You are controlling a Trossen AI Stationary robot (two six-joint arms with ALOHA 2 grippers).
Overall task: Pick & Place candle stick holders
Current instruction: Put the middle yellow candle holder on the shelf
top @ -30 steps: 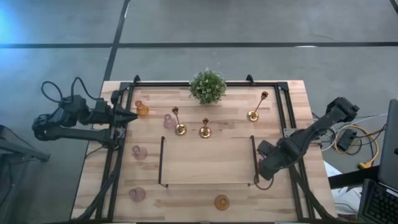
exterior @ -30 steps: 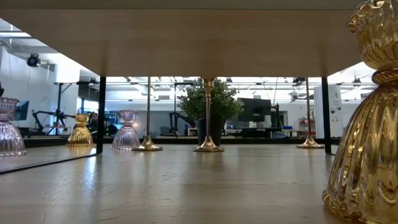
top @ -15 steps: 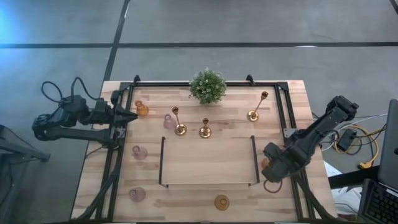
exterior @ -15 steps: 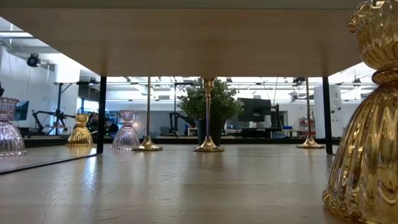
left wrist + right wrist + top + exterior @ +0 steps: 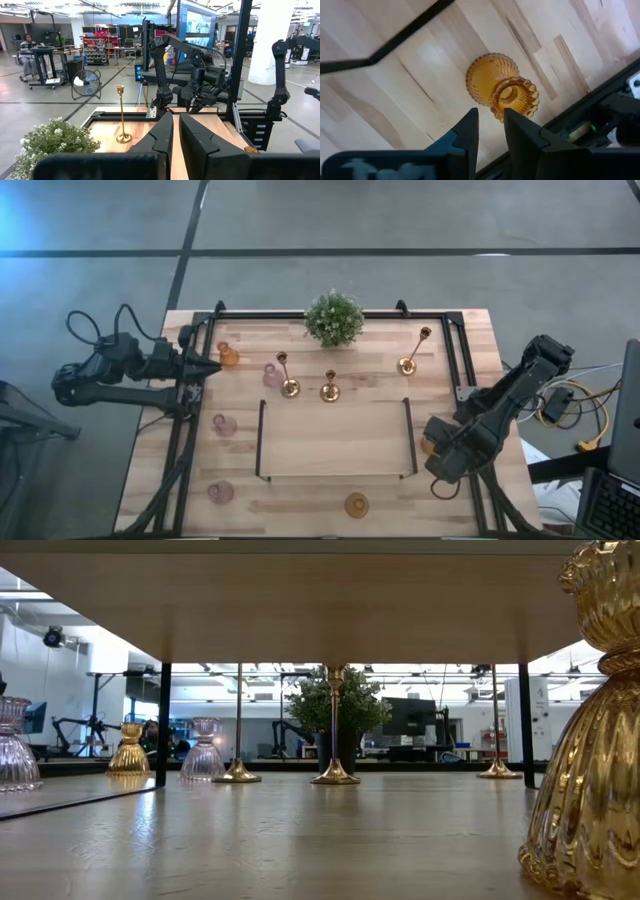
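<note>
Planks of pale wood form the table point(image 5: 330, 450), lab beyond; right pincer point(image 5: 490, 131) hangs narrowly parted over an amber cup point(image 5: 502, 92).

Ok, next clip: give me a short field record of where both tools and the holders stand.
left tool: at the table's left edge, fingers nearly together, empty, beside an amber cup
right tool: over the right edge, just above another amber cup, not gripping it
gold candlesticks: three upright near the far side, e.g.
pink cups: three along the left, e.g.
plant: far centre
</note>
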